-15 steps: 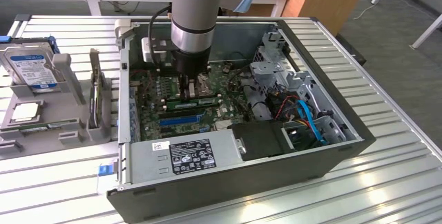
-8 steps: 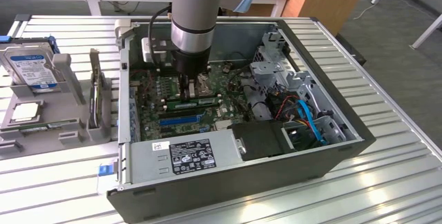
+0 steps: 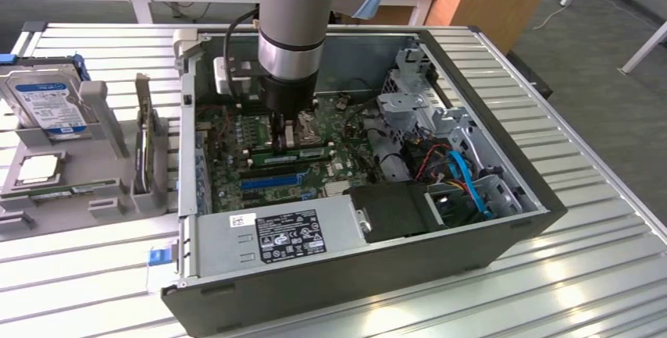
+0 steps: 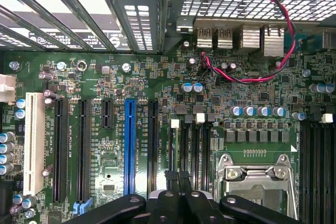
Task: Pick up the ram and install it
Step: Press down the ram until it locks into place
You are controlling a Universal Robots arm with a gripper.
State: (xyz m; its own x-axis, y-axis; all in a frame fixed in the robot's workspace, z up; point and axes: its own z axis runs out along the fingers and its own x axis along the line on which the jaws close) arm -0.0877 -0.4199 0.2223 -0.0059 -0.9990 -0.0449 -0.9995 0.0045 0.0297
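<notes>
A hard drive (image 3: 47, 104) stands in a grey holder (image 3: 109, 115) at the exterior view's left edge of the slatted metal table (image 3: 583, 260), beside an open computer case (image 3: 365, 291) lying on its side. Inside the case, the ram (image 3: 304, 152), a narrow green stick with a pale label strip, lies lengthwise along the memory slots of the motherboard (image 4: 105, 77). It sits between the blue expansion slot (image 3: 273, 183) and the processor socket (image 4: 257, 177), about midway across the board. The arm (image 3: 297, 10) drops straight down from the table's far edge into the case, its wrist vertical over the board. The gripper (image 3: 279, 136) hangs directly over the stick near its middle, slightly to the exterior view's left, fingers drawn fully together and reaching its top edge. Whether they pinch the stick or merely bear on it cannot be told.
</notes>
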